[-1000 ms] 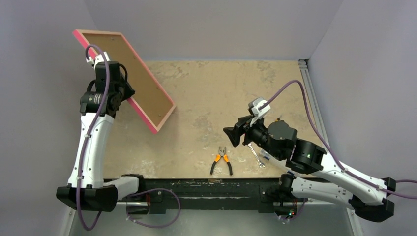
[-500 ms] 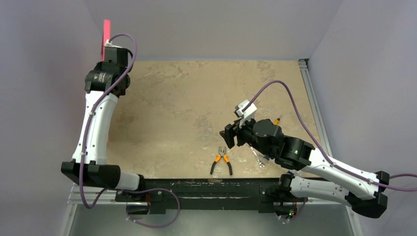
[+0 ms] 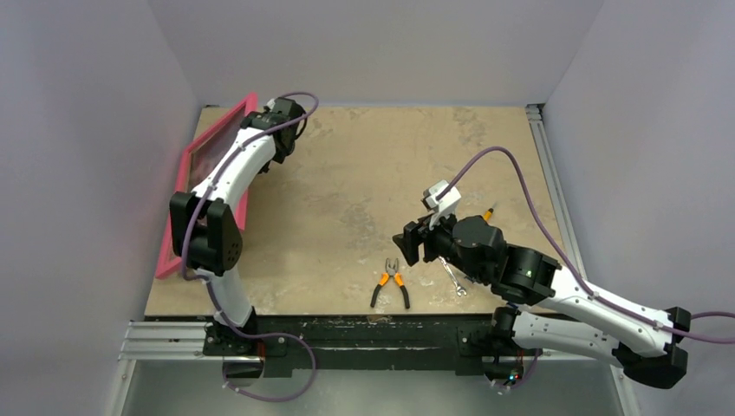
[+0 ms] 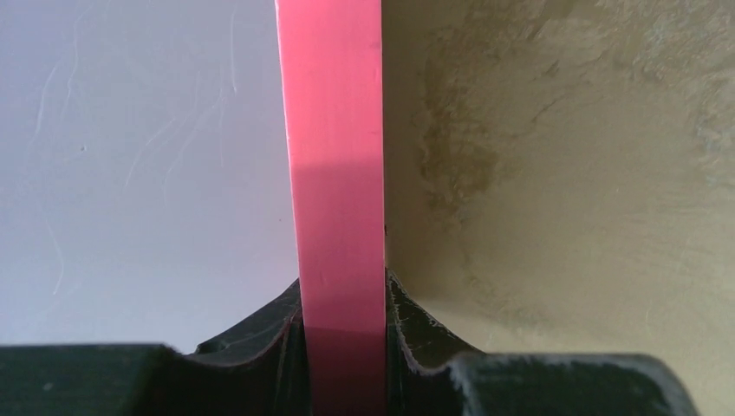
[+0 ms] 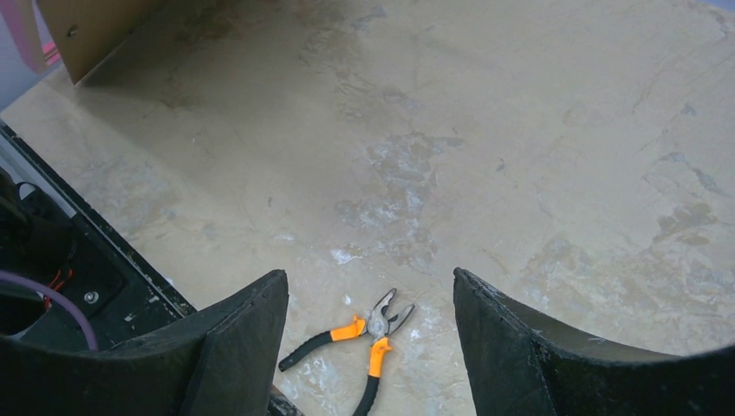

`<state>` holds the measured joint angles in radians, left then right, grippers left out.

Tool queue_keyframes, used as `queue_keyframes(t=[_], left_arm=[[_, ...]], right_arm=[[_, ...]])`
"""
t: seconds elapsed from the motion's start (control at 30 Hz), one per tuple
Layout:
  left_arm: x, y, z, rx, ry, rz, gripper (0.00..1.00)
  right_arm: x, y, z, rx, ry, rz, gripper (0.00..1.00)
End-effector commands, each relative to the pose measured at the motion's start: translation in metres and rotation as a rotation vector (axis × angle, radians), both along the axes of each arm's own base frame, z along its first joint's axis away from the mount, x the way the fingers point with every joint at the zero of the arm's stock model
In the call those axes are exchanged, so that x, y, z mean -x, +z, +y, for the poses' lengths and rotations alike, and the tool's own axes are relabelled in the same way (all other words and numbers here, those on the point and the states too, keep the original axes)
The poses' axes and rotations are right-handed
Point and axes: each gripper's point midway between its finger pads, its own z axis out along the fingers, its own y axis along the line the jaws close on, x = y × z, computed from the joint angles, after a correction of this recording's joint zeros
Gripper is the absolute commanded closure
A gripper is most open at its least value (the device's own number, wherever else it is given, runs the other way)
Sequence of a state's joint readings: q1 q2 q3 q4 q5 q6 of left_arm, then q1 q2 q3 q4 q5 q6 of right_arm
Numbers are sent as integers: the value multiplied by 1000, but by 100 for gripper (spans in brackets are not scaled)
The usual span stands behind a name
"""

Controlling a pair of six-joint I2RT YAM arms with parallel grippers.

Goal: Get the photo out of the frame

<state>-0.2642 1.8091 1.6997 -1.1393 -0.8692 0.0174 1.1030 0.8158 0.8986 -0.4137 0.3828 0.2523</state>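
**Left:** my left tool (image 4: 342, 299) is clenched on the pink-red border of the frame (image 4: 334, 130). The frame stands on edge, tilted, along the left side of the tabletop (image 3: 364, 165), beside the wall.

**Right:** my right tool (image 5: 371, 290), released and holding nothing, hovers above orange-handled pliers (image 5: 357, 336).

Top view: from above, looking down on the whole beige mottled tabletop (image 3: 364, 165); left wrist: close against thin pink-red picture frame (image 4: 338, 173), edge-on; right wrist: angled down, sharing orange-handled steel pliers (image 5: 374, 329) with top
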Motion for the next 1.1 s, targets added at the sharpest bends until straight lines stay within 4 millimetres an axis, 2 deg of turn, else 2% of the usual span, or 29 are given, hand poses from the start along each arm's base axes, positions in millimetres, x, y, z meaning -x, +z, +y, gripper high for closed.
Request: queue_keyframes(t=[0.0, 0.17, 0.3, 0.53, 0.67, 0.83, 0.93, 1.07], left_arm=[[-8, -14, -2, -56, -8, 23, 100], [-26, -43, -13, -109, -17, 36, 100], [-43, -76, -23, -147, -26, 75, 100], [-58, -108, -35, -146, -78, 92, 100], [-75, -113, -45, -164, -130, 82, 100], [-96, -117, -68, -166, -198, 64, 100], [-98, -122, -79, -155, -214, 72, 100], [-93, -130, -82, -152, -208, 82, 100]], right_arm=[[-1, -2, -14, -12, -62, 16, 33], [1, -10, -18, -9, -75, 39, 33], [1, -14, -16, -3, -76, 53, 33], [1, -25, -14, 18, -89, 89, 34], [2, -33, -13, 16, -94, 112, 34], [3, -40, -13, 18, -100, 132, 35], [3, -39, -15, 17, -109, 132, 35], [5, -38, -20, 14, -118, 133, 35]])
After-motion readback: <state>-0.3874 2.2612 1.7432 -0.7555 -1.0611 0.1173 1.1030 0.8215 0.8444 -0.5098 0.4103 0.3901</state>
